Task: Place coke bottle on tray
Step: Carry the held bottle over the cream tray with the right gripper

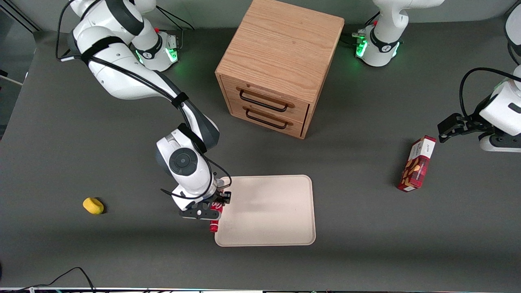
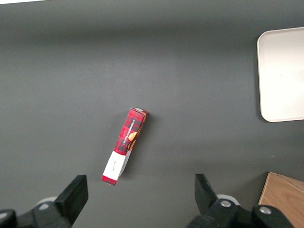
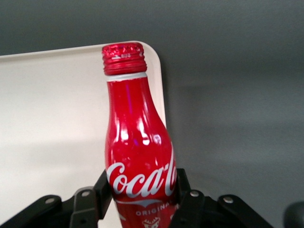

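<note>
My right gripper (image 1: 215, 210) is shut on the coke bottle (image 1: 214, 221), a slim red bottle with white script logo and red cap. In the right wrist view the two black fingers (image 3: 102, 190) press on both sides of the bottle (image 3: 137, 142) at its logo. The bottle lies level in the grip, its cap pointing toward the front camera, over the tray's edge at the working arm's end. The cream-beige tray (image 1: 272, 211) lies flat on the table; its rounded corner shows under the bottle (image 3: 57, 118). Two corners of the tray also show in the left wrist view (image 2: 282, 76).
A wooden two-drawer cabinet (image 1: 281, 65) stands farther from the front camera than the tray. A red snack box (image 1: 417, 164) lies toward the parked arm's end and shows in the left wrist view (image 2: 126, 145). A yellow object (image 1: 93, 205) lies toward the working arm's end.
</note>
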Controlling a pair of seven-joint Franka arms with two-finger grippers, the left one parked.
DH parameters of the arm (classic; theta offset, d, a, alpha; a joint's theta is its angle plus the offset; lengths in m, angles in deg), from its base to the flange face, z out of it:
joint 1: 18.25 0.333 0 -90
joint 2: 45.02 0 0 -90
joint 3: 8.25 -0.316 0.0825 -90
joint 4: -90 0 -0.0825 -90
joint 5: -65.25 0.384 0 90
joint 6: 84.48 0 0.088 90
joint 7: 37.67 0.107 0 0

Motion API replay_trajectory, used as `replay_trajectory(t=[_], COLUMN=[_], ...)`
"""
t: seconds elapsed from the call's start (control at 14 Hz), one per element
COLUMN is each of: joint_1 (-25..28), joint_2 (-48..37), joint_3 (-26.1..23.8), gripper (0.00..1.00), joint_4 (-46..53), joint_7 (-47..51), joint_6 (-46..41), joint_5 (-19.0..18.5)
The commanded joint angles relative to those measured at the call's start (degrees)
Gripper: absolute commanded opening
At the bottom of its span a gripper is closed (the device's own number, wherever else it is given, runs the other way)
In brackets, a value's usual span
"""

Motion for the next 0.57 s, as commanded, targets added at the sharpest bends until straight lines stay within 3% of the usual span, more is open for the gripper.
replay_trajectory(t=[0.0,0.5], joint_1=[0.4,0.6], joint_2=[3.4,6.5], joint_3=[-1.0,-1.0], gripper=[0.00,0.00], joint_4=[5.2,6.2], joint_7=[-2.2,-3.3], joint_6=[-1.5,-0.5], joint_5=[0.1,0.1])
